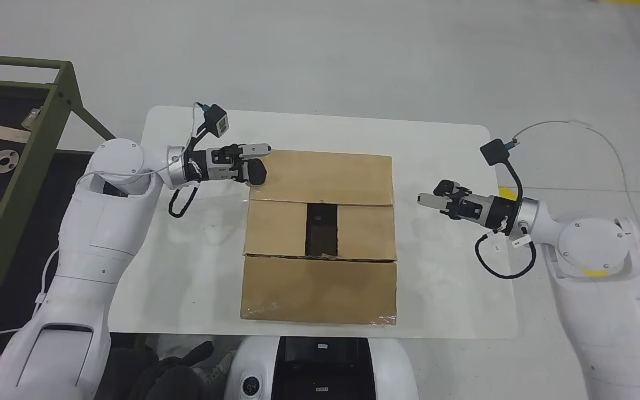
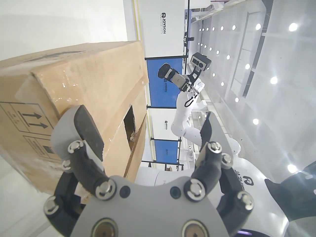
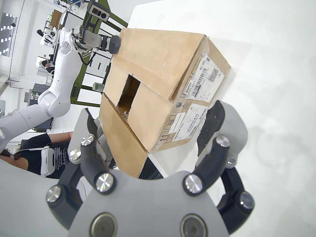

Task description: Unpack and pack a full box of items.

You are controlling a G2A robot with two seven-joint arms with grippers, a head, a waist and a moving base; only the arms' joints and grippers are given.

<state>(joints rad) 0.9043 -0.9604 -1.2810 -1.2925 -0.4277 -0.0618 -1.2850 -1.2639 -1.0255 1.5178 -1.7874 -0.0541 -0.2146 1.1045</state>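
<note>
Left fingers (image 2: pixel 84 129) spread wide, empty, one pad right at the box (image 1: pixel 320 285) corner; touching or not, can't tell. Right fingers (image 3: pixel 213 122) gape too, holding nothing, just off the opposite side. The box sits mid table (image 1: pixel 450 290), all flaps but one shut, contents hidden behind a dark gap.

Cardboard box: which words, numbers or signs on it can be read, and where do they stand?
Cardboard box, end wall in the right wrist view: white labels, print too small to read.
End wall in the left wrist view: two-arrow sign; text beneath blurred.
No word is legible.
</note>
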